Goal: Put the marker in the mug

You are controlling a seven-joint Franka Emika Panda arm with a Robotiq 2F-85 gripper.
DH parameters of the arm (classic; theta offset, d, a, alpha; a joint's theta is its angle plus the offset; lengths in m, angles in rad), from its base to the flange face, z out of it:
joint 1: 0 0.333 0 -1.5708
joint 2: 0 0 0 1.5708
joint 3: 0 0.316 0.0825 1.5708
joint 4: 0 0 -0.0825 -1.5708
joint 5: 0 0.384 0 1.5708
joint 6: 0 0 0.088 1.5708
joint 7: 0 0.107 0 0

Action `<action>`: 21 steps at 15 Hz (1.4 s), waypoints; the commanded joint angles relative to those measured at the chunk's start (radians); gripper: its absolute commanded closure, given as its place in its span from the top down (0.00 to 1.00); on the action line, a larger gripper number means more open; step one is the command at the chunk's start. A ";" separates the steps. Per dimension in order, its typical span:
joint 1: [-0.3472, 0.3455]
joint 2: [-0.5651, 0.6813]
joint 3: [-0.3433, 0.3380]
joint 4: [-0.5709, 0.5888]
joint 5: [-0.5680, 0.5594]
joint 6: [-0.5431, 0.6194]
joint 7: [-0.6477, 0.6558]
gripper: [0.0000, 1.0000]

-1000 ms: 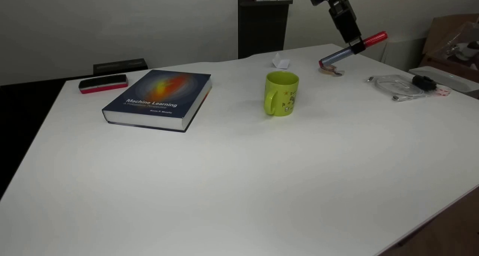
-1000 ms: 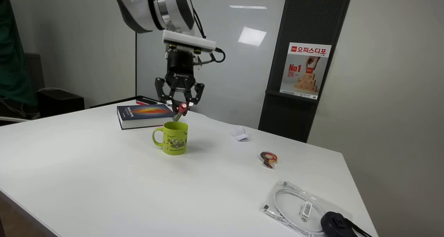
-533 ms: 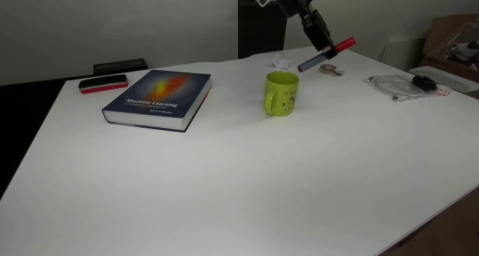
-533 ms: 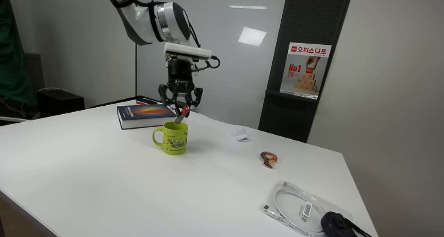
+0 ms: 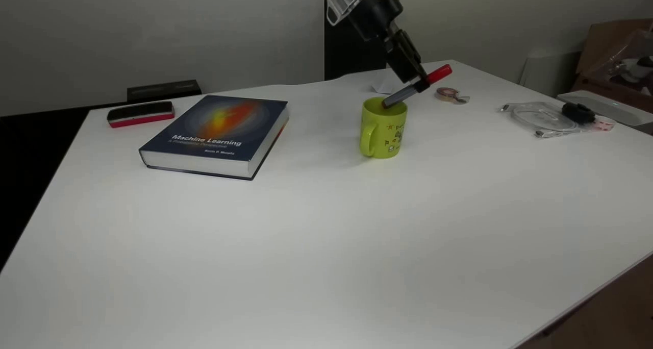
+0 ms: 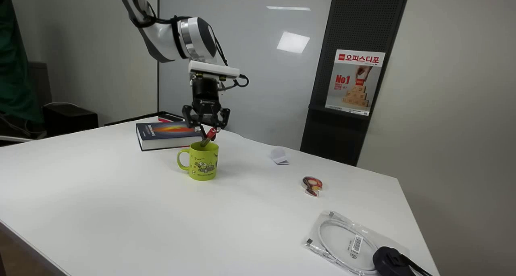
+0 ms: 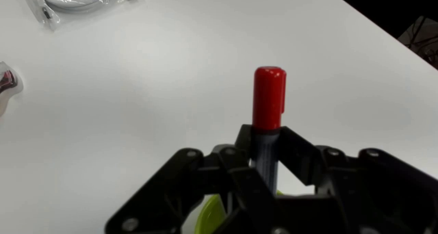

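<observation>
One marker (image 5: 441, 73), one mug (image 5: 382, 137), one book (image 5: 214, 129), one folded paper (image 6: 279, 155) and one bagged cable (image 5: 546, 118) are counted. The marker is pinched by the gripper (image 5: 421, 85), tilted, its lower end at the upright mug's mouth. The white bench (image 5: 306, 226) is backed by a grey wall (image 5: 229, 32). In an exterior view, the cable is set near the right edge; from mug to lower right edge (image 5: 583, 299) a wide white stretch is seen.

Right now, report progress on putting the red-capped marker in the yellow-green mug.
Done: the slim red-capped grey marker is lifted, clamped between the jaws.
In hand: it slants, lower end at the mouth of the cylindrical yellow-green mug; whether below the rim is unclear.
Left: probably lowering and release, since most of its length shows outside the mug.
</observation>
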 commanded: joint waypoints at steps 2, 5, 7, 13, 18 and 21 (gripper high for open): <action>0.016 0.081 0.004 0.137 -0.013 -0.068 -0.028 0.06; 0.021 0.111 0.002 0.180 -0.008 -0.083 -0.040 0.06; 0.021 0.129 0.000 0.207 -0.005 -0.096 -0.046 0.51; 0.022 0.123 0.004 0.230 0.000 -0.089 -0.067 0.92; 0.027 -0.019 0.024 0.101 0.011 0.015 -0.037 1.00; 0.025 -0.136 0.039 -0.002 0.021 0.080 -0.004 1.00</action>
